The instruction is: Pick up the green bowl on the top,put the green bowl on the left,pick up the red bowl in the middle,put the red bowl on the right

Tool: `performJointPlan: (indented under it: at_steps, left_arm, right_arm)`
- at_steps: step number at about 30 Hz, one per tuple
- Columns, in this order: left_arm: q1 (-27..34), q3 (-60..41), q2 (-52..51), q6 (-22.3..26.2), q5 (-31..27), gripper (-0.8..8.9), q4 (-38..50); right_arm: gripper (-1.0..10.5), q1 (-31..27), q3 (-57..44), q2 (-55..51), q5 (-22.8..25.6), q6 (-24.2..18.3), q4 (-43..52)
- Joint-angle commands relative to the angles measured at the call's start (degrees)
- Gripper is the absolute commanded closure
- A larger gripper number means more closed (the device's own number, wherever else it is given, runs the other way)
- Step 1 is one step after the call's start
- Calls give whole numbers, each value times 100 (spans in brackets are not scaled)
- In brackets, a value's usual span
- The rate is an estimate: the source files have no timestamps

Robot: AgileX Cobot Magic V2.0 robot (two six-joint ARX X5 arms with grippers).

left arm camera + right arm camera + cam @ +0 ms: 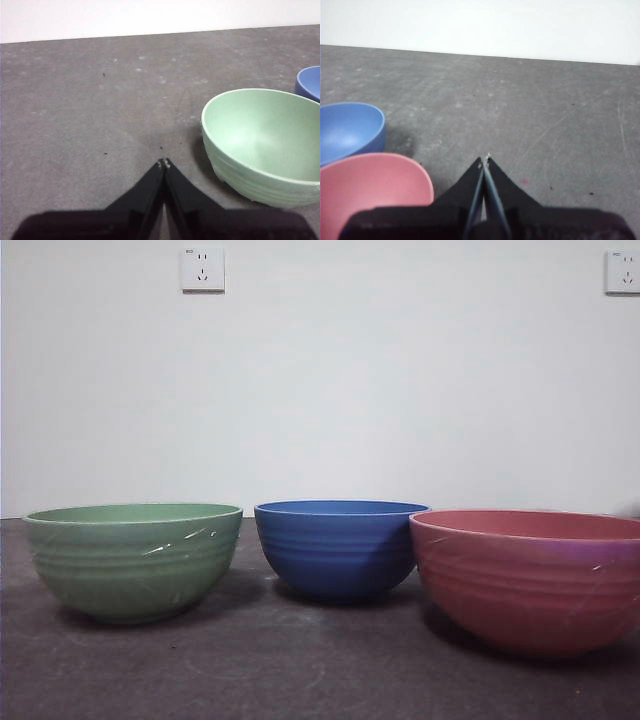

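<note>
Front view, nearest: red bowl is seen largest and closest, on the right, upright on the table.
Front view, middle: blue bowl is set further back, its rim just beside or overlapped by the red bowl's rim; contact cannot be told.
Front view, left: green bowl is placed upright, apart from the blue bowl, pale scratches on its side.
Front view, arms: none are seen; two wall sockets are noted above.
Left wrist view, gripper: left gripper is held over bare table, jaws pressed together, nothing pinched.
Left wrist view, bowls: green bowl is seen beside the gripper, not touched; blue bowl's edge shows beyond it.
Right wrist view, gripper: right gripper is held over bare table, jaws pressed together, nothing pinched.
Right wrist view, bowls: red bowl is seen near the gripper, not touched; blue bowl sits just behind it.
Progress: no stack is left; green is set on the left, red on the right, blue in the middle. Both placements are judged done.
Left to do: nothing apparent, beyond arms being parked.
</note>
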Motion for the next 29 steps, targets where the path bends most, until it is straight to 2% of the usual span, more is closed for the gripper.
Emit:
performJointPlan:
  at_steps: [1, 11, 18, 21, 29]
  left_arm:
    - [20, -68, -11, -37, -9, 817, 11]
    - [20, -68, -11, -37, -9, 817, 11]
    - [20, -68, -11, -37, -11, 817, 9]
    - [20, -68, -11, -37, -9, 817, 9]
    - [20, -68, -11, -37, -11, 817, 9]
  right_arm:
    - [963, -63, -264, -271, -24, 35, 70]
    - [963, -66, -957, -688, -17, 144, 299]
    - [963, -66, -955, -691, 35, 153, 304]
    - [963, -59, -955, -691, 22, 365, 337]
    - [963, -59, -955, -669, 26, 356, 332]
